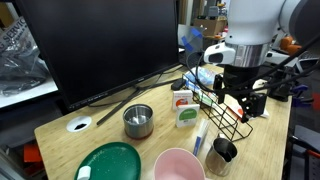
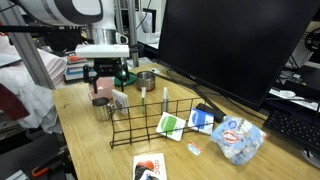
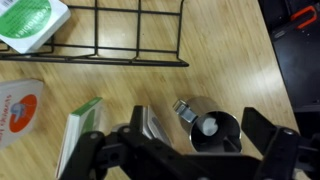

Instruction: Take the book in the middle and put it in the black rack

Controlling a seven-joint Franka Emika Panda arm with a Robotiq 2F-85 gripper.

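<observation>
end effector (image 3: 200, 132) gapes, book (image 3: 85, 125) near rack (image 3: 110, 59) edge

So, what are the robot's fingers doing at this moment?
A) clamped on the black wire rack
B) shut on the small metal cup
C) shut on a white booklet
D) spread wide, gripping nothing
D: in the wrist view the fingers stand wide apart, with the small metal cup and the upright white booklet with a green patch lying ungripped on the table below them.
</observation>
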